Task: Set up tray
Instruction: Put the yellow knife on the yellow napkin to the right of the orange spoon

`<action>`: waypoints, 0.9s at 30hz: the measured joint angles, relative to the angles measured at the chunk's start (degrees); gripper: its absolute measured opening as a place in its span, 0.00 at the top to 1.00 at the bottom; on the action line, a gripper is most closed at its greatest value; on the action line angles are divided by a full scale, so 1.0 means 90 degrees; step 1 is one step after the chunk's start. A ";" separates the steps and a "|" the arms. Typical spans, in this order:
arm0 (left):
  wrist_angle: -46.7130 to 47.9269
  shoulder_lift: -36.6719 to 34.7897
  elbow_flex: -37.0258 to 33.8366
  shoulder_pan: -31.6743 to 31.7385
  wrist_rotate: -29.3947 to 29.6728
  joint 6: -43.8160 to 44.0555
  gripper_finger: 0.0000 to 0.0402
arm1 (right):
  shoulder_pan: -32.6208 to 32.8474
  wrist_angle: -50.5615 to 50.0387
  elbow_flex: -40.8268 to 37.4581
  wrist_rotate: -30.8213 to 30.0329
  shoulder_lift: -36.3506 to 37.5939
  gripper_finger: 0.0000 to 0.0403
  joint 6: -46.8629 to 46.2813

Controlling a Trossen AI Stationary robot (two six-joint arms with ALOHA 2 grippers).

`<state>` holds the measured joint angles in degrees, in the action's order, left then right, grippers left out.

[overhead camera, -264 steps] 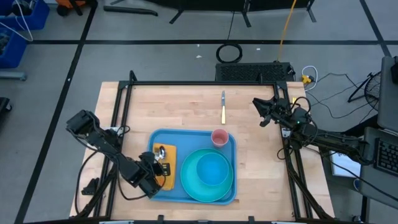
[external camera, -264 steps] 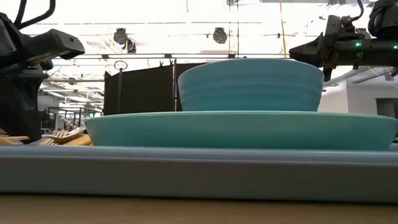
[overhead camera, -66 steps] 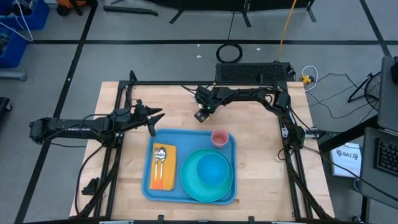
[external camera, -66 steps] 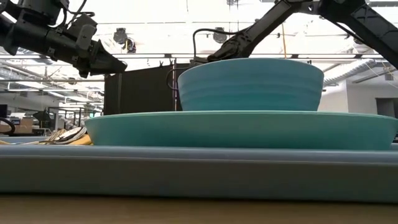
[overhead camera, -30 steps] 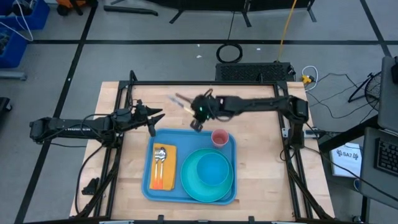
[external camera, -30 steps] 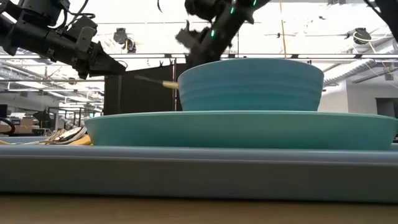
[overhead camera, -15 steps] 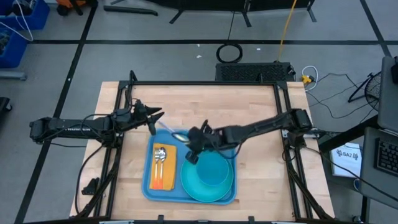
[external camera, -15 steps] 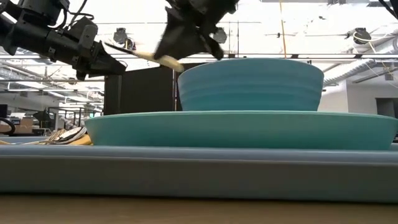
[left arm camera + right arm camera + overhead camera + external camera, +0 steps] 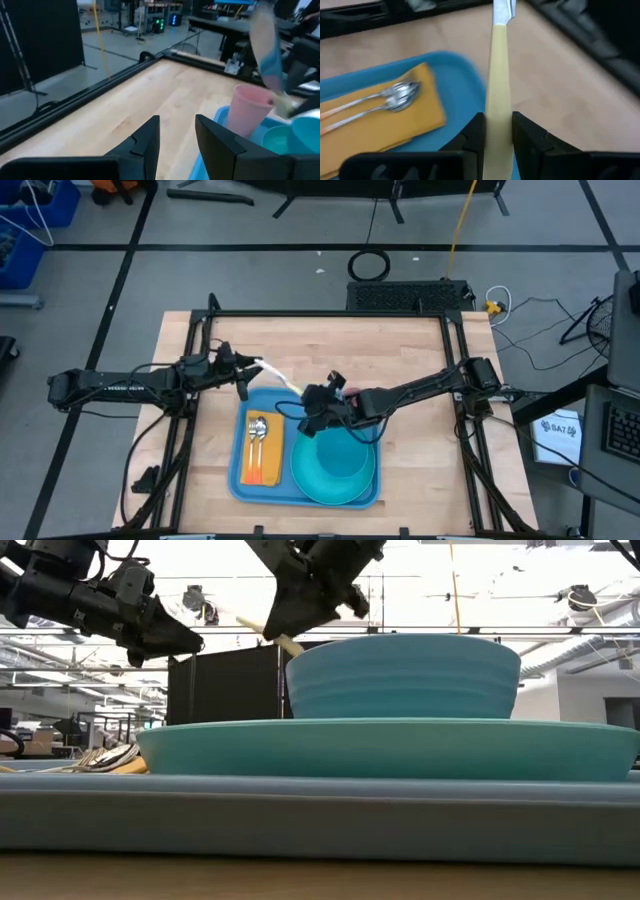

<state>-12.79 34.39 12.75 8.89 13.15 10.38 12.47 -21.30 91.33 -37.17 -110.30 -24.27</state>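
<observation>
The blue tray [image 9: 236,480] lies at the table's near middle. On it are an orange napkin [image 9: 268,465] with a spoon and fork [image 9: 390,100], and a turquoise plate [image 9: 305,480] bearing a bowl [image 9: 345,460]. My right gripper [image 9: 312,404] hovers over the tray's far edge, shut on a knife [image 9: 280,378] with a pale yellow handle. My left gripper [image 9: 247,369] stands open just beyond the tray's far left corner, close to the knife's blade tip. A pink cup [image 9: 247,115] stands at the tray's far right. My right gripper pinches the knife's yellow handle [image 9: 498,107] between its two fingers [image 9: 476,131]. The fingers lie across the knife, slanting down from the table's right. The knife sticks out past the fingertips, blade [image 9: 503,9] toward my left gripper, lifted clear above the tray.
Bare wooden tabletop [image 9: 330,340] stretches beyond the tray to the far edge. Black frame rails [image 9: 200,340] run along the table's left, right and far sides.
My right gripper has swung in from the table's right, picked up the knife, and now hangs over the tray's far edge. The knife has turned with it, its blade now close by my left gripper.
</observation>
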 joint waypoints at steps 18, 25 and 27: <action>-0.2127 -0.0199 -0.0002 -0.0008 -0.1044 -0.0095 0.68 | -0.0533 0.2300 -0.0333 -0.0360 0.0034 0.85 0.2029; -0.2474 -0.0199 -0.0002 0.0011 -0.0792 -0.0140 0.68 | -0.0600 0.2702 -0.0333 -0.0018 0.0027 0.85 0.2293; -0.2450 -0.0199 -0.0002 0.0009 -0.0748 -0.0140 0.68 | -0.0607 0.2676 -0.0333 -0.0024 0.0027 0.85 0.2348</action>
<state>-34.84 32.60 12.73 8.97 6.41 9.13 7.01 2.79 88.33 -37.39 -110.06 -3.14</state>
